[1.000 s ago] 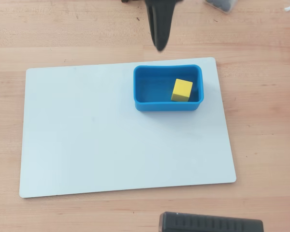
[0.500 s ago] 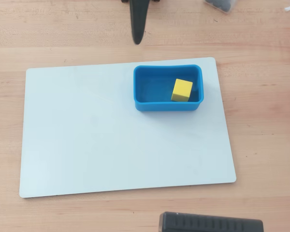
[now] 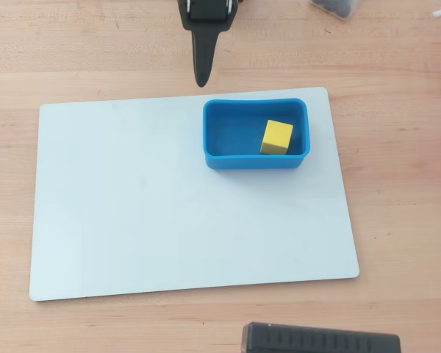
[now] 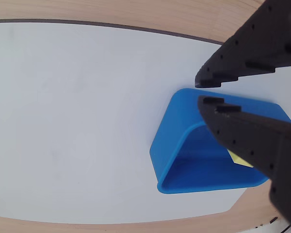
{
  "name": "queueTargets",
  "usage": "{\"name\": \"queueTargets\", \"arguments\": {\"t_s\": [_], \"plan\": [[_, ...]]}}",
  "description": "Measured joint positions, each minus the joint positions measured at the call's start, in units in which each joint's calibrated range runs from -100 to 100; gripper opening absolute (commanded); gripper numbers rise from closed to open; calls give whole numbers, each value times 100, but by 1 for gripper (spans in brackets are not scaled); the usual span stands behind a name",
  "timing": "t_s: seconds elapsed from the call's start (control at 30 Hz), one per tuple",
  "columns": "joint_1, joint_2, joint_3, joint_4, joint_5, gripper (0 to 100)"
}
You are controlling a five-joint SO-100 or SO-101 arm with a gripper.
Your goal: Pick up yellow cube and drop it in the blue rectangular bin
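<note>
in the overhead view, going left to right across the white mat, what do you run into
Bare white rectangular mat → left wall of the bright blue rectangular plastic bin → small yellow cube lying inside the bin, toward its right end → the bin's right wall → a narrow strip of mat → light wooden tabletop.
</note>
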Motion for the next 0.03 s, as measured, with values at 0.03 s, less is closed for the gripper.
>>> {"name": "queueTargets", "arguments": {"t_s": [0.03], "plan": [[0,-120,104,0,0,0]]}}
